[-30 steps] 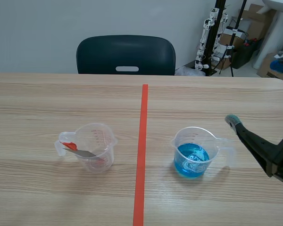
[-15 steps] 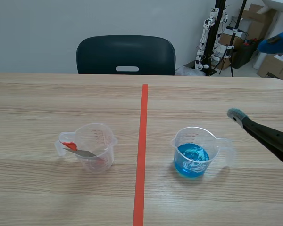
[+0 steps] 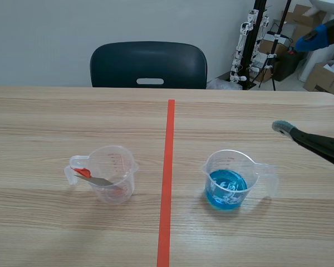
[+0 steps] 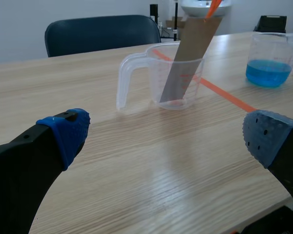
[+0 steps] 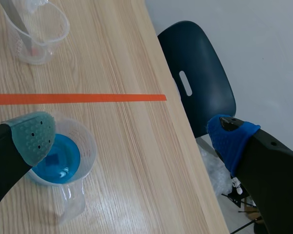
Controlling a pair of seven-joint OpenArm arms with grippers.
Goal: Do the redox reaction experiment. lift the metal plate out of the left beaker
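On the near left, our left gripper (image 4: pixel 167 134) hangs spread wide and empty. Straight ahead of it stands the left beaker (image 4: pixel 178 73), with the metal plate (image 4: pixel 185 58) leaning steeply inside, its upper end above the rim. Farther right, our right gripper (image 5: pixel 132 137), also spread, sits by the blue beaker (image 3: pixel 231 178), well apart from the plate. We judge the left arm nearer.

Table (image 3: pixel 55 111): light wood-grain top, smooth, faint sheen. Left beaker (image 3: pixel 118 161) and right beaker (image 3: pixel 239 160) — clear, glossy plastic. Metal plate (image 3: pixel 96 180): dull grey, matt. Blue liquid (image 3: pixel 225 186): glossy surface. Chair (image 3: pixel 147 64): dark smooth shell, slightly shiny. Finger pads (image 4: pixel 68 130) — soft-looking, dotted, matt.
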